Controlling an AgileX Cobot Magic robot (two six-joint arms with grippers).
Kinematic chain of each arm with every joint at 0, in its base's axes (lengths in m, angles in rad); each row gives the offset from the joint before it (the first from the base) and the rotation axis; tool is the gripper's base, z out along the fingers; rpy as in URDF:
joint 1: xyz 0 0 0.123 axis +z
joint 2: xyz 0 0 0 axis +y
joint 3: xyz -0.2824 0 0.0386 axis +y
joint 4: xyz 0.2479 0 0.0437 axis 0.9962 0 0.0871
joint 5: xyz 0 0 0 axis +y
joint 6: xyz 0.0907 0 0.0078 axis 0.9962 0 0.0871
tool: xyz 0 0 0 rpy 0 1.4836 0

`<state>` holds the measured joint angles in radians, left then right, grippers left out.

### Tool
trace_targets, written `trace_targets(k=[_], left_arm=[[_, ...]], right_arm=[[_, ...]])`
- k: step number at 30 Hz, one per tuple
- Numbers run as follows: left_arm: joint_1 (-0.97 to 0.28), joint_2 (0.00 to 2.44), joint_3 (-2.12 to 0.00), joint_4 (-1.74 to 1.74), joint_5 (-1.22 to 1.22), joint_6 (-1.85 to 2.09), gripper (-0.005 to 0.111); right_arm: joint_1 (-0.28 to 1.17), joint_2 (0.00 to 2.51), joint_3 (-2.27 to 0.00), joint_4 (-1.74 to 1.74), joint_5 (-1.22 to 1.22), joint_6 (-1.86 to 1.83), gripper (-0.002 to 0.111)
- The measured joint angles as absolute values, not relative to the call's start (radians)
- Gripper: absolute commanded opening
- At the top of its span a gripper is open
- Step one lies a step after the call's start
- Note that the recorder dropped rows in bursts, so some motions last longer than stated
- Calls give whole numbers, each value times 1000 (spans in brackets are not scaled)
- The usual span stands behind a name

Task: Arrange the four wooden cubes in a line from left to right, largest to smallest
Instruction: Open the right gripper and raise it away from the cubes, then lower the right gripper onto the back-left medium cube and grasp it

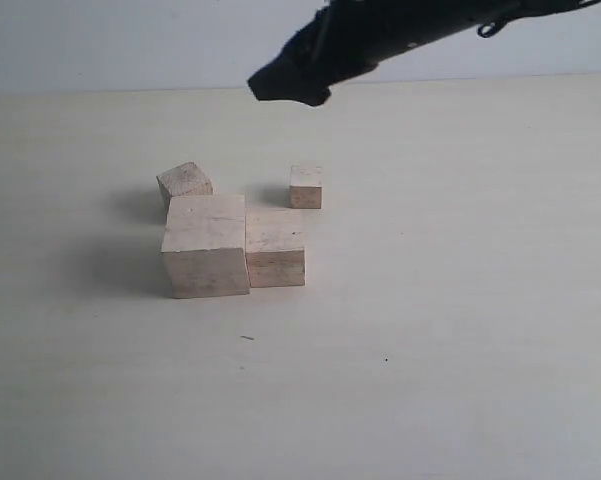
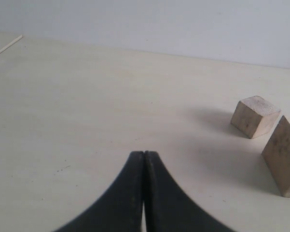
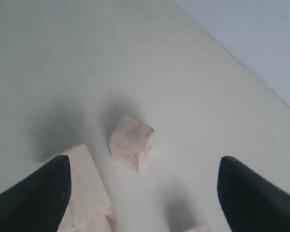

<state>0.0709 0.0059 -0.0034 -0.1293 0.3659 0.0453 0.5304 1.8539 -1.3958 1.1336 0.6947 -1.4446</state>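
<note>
Right pincer (image 3: 142, 163), spread, hangs over a small pale wooden cube (image 3: 131, 149); descend centred, probably turned to match its faces.

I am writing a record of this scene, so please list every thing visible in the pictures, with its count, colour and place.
wooden cubes: four, pale beige, grouped left of the table's middle in the exterior view.
largest cube: one, beige, at the front.
second cube: one, beige, against the largest cube's right side.
third cube: one, beige, behind the largest, turned at an angle.
smallest cube: one, beige, standing apart behind the second.
table: one, cream, under everything.
wall: one, pale grey-blue, behind the table.
left gripper: one, black, shut, over bare table.
right gripper: one, black, open, empty, above the cubes.
</note>
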Motion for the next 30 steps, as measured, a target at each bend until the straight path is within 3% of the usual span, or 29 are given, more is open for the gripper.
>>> trace_targets(k=[13,20,30], left_arm=[[71,6,-3,-129,366,45,0],[71,6,-3,-129,366,45,0],[71,6,-3,-129,366,45,0]], right_arm=[[798,2027,-1721,715,541,-701,78],[841,2207,-1982,337,705,-264,78],[841,2374,-2241,204,896,-100,73]])
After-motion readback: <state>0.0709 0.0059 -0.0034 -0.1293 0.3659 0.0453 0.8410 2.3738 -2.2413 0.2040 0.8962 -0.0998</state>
